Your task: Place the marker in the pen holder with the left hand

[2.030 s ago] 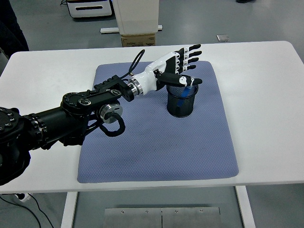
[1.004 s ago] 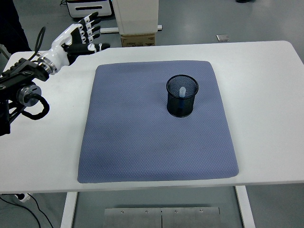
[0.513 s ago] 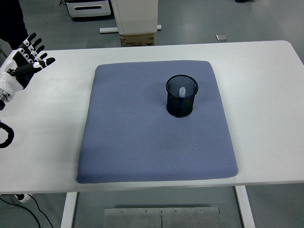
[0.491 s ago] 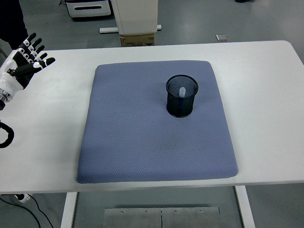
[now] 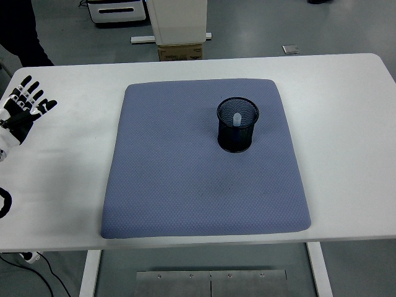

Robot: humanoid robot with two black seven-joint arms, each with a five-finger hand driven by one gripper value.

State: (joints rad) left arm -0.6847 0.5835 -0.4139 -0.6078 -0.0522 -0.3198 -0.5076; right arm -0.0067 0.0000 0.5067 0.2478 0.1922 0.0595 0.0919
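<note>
The marker (image 5: 237,118) stood upright inside the pen holder (image 5: 237,132), only its pale rounded end showing. The holder, 1 black mesh cup, stood upright on the blue mat's far right part.

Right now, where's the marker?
In the head view the marker stands inside the pen holder, right of centre on the blue mat.

White-backed left hand (image 5: 21,114) with black, white-jointed fingers (image 5: 26,83); black cable loop (image 5: 5,203).

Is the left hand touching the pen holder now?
Apart. The head view shows the left hand open at the table's left edge, with bare mat between it and the pen holder.
</note>
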